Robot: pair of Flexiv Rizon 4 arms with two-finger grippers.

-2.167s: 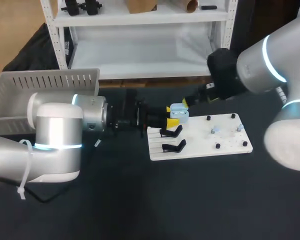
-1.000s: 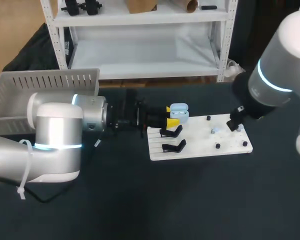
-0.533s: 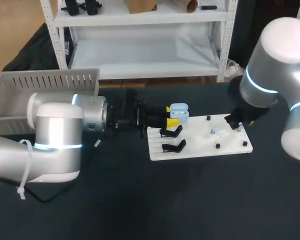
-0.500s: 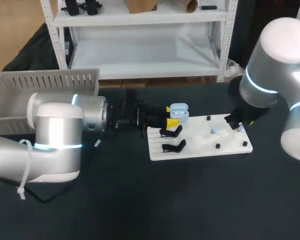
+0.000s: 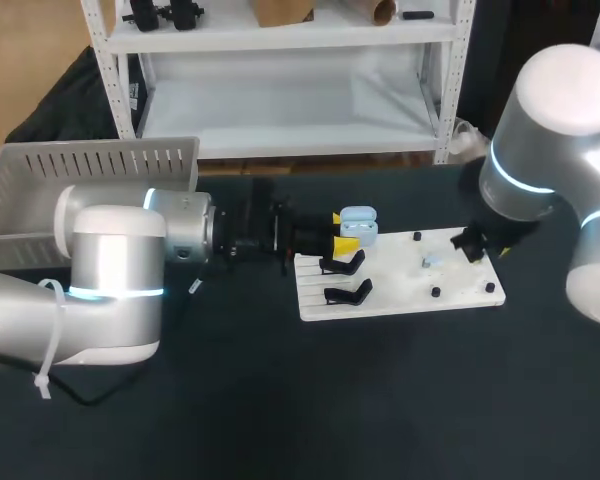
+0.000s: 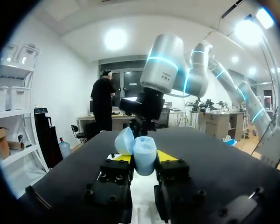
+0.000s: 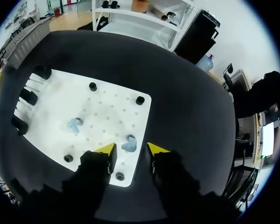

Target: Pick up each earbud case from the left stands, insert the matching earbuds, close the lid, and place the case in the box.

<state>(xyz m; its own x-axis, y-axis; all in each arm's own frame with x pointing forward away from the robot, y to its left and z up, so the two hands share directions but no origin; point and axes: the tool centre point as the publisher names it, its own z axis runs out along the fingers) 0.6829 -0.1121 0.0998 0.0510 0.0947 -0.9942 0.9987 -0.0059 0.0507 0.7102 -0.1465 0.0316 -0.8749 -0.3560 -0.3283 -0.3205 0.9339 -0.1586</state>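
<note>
While your left gripper [image 5: 345,231] has the earbud case [image 5: 358,226], where exactly does it sit?

You'll find it just above the middle of the head view, over the upper left corner of the white board [image 5: 400,292]. The yellow-tipped fingers clamp the light blue case from both sides. In the left wrist view the lid [image 6: 125,141] stands open, tilted back. From there you cannot see into the case, and its lower half shows between the fingers.

And your right gripper [image 7: 129,150]?

In the head view it hangs over the right end of the board, and its black fingers show below the arm [image 5: 540,150], but you see them better in the right wrist view. There the yellow tips stand apart. One light blue earbud [image 7: 129,144] lies on the board between them, and it seems to touch neither. The second earbud [image 7: 74,125] lies farther ahead and off to one side, well apart from the first. In the head view you can make out only one earbud, a pale speck near the board's middle right.

What surrounds them?

Two black stands [image 5: 342,264] sit on the board's left part, just below the case, and small black pegs [image 5: 416,237] dot the right part. The grey slatted box [image 5: 90,160] is at the upper left of the frame, its lower part cut off by your left arm [image 5: 110,270].
</note>
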